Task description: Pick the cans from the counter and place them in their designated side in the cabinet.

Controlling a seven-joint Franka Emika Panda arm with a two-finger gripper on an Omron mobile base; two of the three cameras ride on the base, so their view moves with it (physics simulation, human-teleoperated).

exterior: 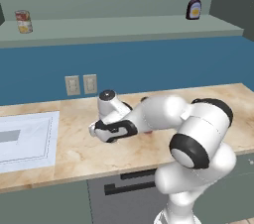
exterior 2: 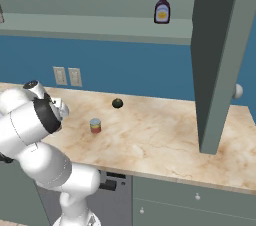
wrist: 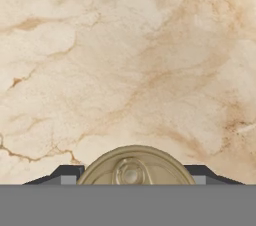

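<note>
Cans: one stands upright on the bench [exterior 2: 165, 135], with a silver top and red label, the can [exterior 2: 95, 125] just right of the arm in the right base view; it is free and alone on the marble.
Second can: in the hand view a round brassy lid with a pull tab, the held can [wrist: 134, 167], sits between the two dark fingertips [wrist: 67, 173], one on each side against its rim.
Pincer: the pincer [wrist: 134, 180] points straight down at the bench and its fingers stand wide apart around that lid; in the left base view the hand [exterior: 113, 130] hangs low over the bench, and the can under it is hidden by the arm.
Cabinet: the grey-green recess above the blue wall, its ledge [exterior: 124, 28] long and flat.
Ledge left: a yellow-and-red tin [exterior: 23, 21] stands upright near the left end.
Ledge right: a dark sauce bottle [exterior: 194, 5] stands upright near the right end, well apart from the tin.
Bench extras: a dark green lump [exterior 2: 117, 103] lies behind and to the right of the free can, near but apart from it; a white panel [exterior: 25, 140] lies on the left part of the bench.
Wall: two pale outlets [exterior: 81, 84] side by side on the blue wall.
</note>
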